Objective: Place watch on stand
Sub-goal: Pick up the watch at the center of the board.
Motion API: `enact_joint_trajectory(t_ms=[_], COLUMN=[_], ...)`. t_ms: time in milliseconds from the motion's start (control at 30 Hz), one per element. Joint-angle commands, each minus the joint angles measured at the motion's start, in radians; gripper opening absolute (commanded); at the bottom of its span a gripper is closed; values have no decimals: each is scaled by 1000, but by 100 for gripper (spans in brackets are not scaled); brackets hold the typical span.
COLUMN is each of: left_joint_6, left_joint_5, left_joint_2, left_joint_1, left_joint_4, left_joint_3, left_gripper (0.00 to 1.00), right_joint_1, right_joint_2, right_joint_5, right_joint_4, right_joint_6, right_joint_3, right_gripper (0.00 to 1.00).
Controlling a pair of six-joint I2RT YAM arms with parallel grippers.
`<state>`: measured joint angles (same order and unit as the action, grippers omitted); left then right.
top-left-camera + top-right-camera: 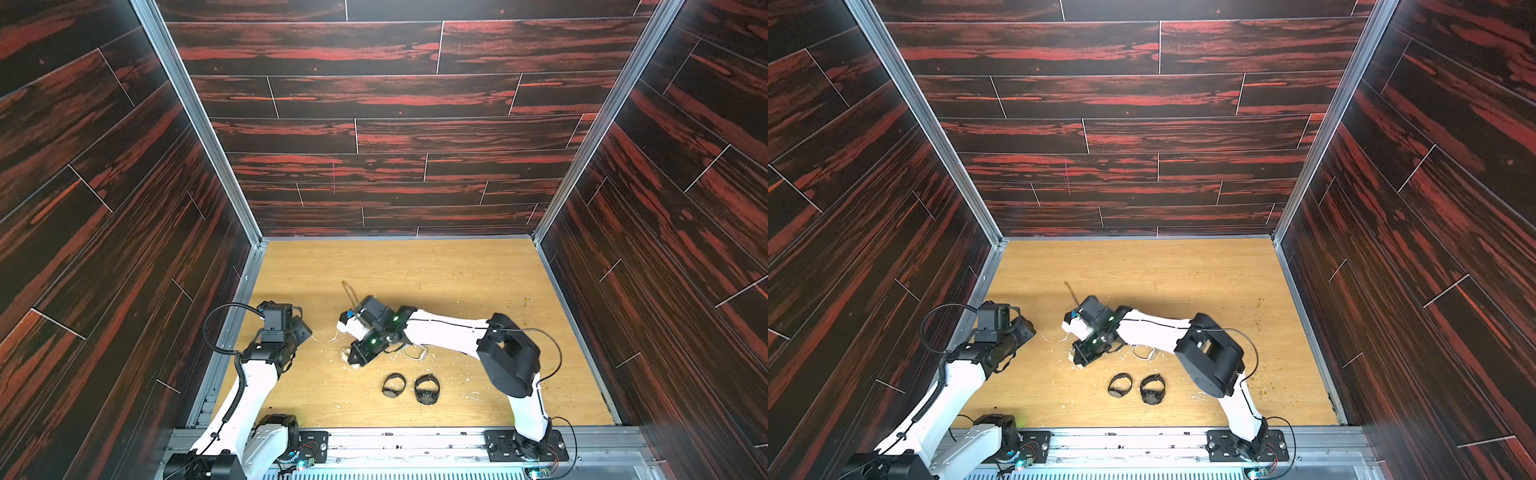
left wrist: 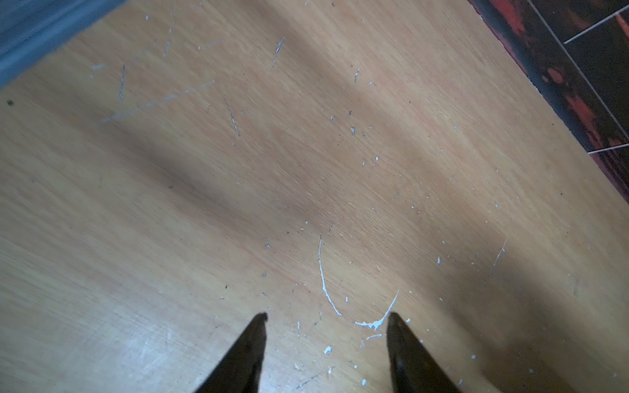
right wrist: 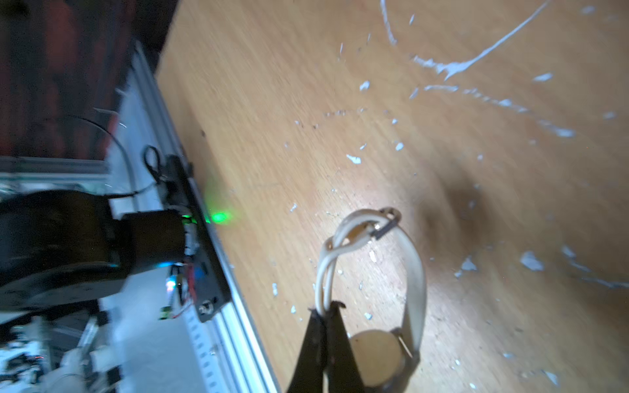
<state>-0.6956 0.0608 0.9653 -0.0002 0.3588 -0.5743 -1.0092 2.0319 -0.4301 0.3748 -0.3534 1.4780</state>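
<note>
In the lower left of both top views, the left arm is reaching onto the bench (image 1: pixel 457 282). The left end effector (image 1: pixel 308 332) is hanging over bare wood by the bench's left edge. In the left wrist view, the left end effector (image 2: pixel 326 316) is standing released. Its two dark fingertips (image 2: pixel 260 321) are spreading apart above a curved white scratch (image 2: pixel 323 279) in the wood.

At lower centre of both top views, the right arm is stretching across from the lower right. The right end effector (image 1: pixel 352 360) is pointing down toward the bench. In the right wrist view, the right end effector (image 3: pixel 326 308) is clenching the doubled strap of a cream-strapped watch (image 3: pixel 417 282). The strap is forming a closed loop with its buckle at the far end, and the round case is sitting just beside the fingers. Whether the watch is touching the bench cannot be determined. In a top view, this watch (image 1: pixel 345 354) is showing as a pale shape at the end effector's tip.

Lower and further right, a black watch (image 1: pixel 393 385) and a second black watch (image 1: pixel 427 389) are lying on the bench. They are lying side by side, near each other but apart, straps looped, and clear of both end effectors.
</note>
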Motion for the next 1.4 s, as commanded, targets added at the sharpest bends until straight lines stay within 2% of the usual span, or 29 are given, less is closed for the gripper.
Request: enact_joint_trajectory(t_ms=[0, 233, 467, 700, 767, 933, 1167, 1367], left_joint_6=[11, 18, -28, -85, -71, 22, 182, 234], left_joint_5=[-24, -197, -333, -440, -438, -388, -377, -393], left_joint_2=[-40, -146, -257, -278, -277, -244, -80, 23], left_joint_1=[0, 0, 0, -16, -45, -183, -373, -433], left_joint_4=[24, -70, -152, -254, -279, -324, -281, -288], left_joint_3=[-30, -22, -21, -19, -22, -49, -150, -215], left_gripper=[63, 67, 81, 82, 81, 81, 74, 70], right_joint_1=[41, 120, 204, 275, 286, 313, 352, 378], right_joint_2=[-43, -97, -140, -172, -179, -179, -162, -164], right_joint_5=[-138, -241, -304, -371, -367, -370, -396, -417], right_joint_4=[-69, -114, -128, -221, -220, -205, -170, -136], right_joint_6=[-72, -180, -289, -466, -490, -548, -610, -643], right_joint_3=[-24, -3, 41, 44, 58, 107, 160, 182], right_gripper=[0, 0, 0, 0, 0, 0, 0, 0])
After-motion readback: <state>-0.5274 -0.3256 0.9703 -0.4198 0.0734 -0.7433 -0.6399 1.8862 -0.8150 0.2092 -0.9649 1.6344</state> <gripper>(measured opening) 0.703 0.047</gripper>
